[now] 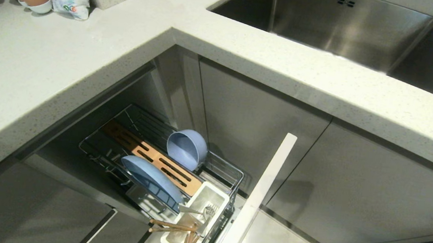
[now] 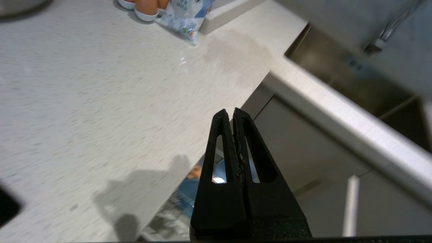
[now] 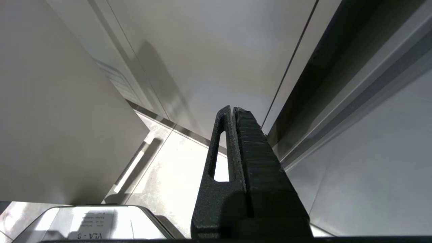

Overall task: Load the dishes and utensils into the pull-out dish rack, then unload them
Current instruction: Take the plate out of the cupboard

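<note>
Rack (image 1: pixel 231 170) looks fully loaded: open the empty, pinched-shut left gripper (image 2: pixel 233 114) before dropping from above the counter (image 2: pixel 84 101) onto the plate (image 1: pixel 153 181) rim.

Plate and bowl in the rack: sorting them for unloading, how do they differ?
The plate is wide and shallow; the bowl is smaller and deeper. The plate stands on edge nearer the white cutlery box; the bowl lies tipped on its side farther back. Both are matte light blue.
</note>
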